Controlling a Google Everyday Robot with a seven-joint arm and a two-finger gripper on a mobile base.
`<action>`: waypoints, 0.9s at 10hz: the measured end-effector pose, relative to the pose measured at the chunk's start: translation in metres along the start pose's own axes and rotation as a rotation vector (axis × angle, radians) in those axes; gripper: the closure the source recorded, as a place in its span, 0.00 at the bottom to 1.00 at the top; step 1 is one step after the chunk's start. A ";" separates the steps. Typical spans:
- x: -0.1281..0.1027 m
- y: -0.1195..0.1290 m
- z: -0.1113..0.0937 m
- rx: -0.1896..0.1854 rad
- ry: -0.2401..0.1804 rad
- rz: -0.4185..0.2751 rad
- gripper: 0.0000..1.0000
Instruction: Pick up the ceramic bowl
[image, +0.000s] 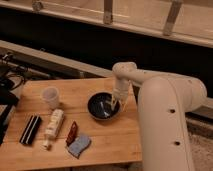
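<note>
The ceramic bowl (101, 107) is a round, shallow, glossy black bowl with pale glints inside. It sits on the wooden table (75, 90), right of the middle. My gripper (113, 104) hangs from the white arm (150, 95) and reaches down at the bowl's right rim, with its fingertips over or just inside the bowl. The small translucent white cup (50, 96) stands to the left of the bowl.
A black rectangular object (30, 129), a pale bottle lying on its side (53, 125), a dark red packet (72, 133) and a blue sponge (79, 145) lie on the table's front left. Dark equipment (6, 95) sits beyond the left edge. A dark counter wall runs behind.
</note>
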 end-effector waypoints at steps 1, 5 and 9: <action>-0.001 0.000 0.000 0.004 0.002 0.001 0.80; 0.001 0.006 -0.011 0.004 0.004 -0.024 0.97; 0.008 0.018 -0.043 -0.002 0.003 -0.071 0.97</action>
